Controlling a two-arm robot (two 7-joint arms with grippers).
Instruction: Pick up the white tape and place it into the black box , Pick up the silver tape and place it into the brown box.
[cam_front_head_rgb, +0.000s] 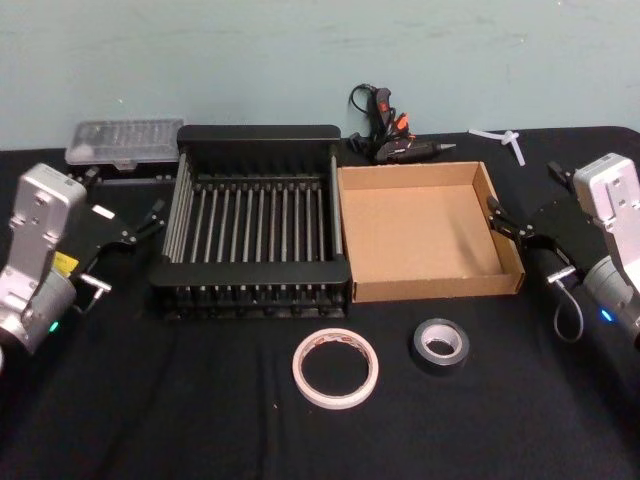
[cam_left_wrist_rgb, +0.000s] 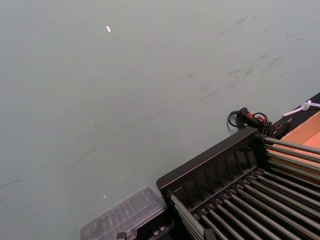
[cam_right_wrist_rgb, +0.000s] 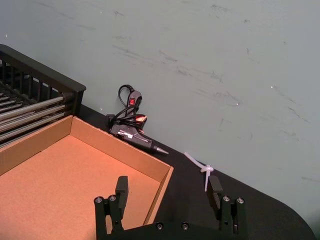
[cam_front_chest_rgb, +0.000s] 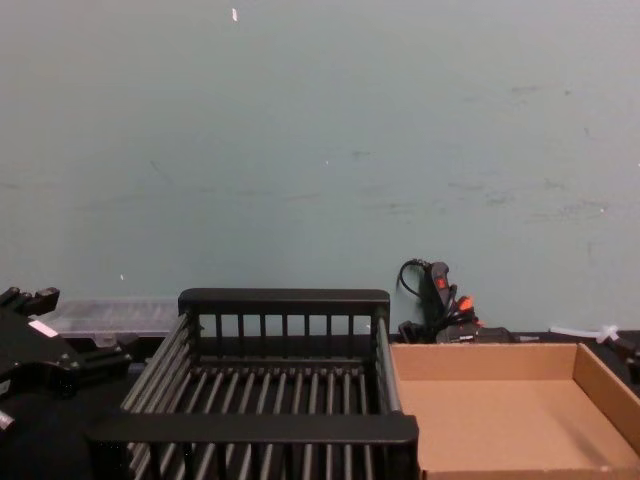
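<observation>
Pale teal wall stood behind a black-draped bench (cam_front_head_rgb: 150, 400). From the head view, the black box (cam_front_head_rgb: 250, 285), a slatted crate, sat at centre with the brown box (cam_front_head_rgb: 425, 285), a shallow tan tray, touching it at 3 o'clock. Near the front edge lay the white tape (cam_front_head_rgb: 336, 368), a thin cream ring with red marks on its core, at 6 o'clock of the crate's right corner, with the silver tape (cam_front_head_rgb: 438, 346), a thicker grey roll, just beside it at 3 o'clock. The left tool (cam_front_head_rgb: 140, 226) hung at 9 o'clock of the crate, the right tool (cam_front_head_rgb: 508, 224) at 3 o'clock of the tray.

The left wrist view caught the crate's rim (cam_left_wrist_rgb: 210, 160), cut off at the frame edge.

The right wrist view showed its fingers (cam_right_wrist_rgb: 121, 190) spread apart over the tray's corner.

The chest view clipped both boxes at the bottom; the left tool's fingers were apart.
</observation>
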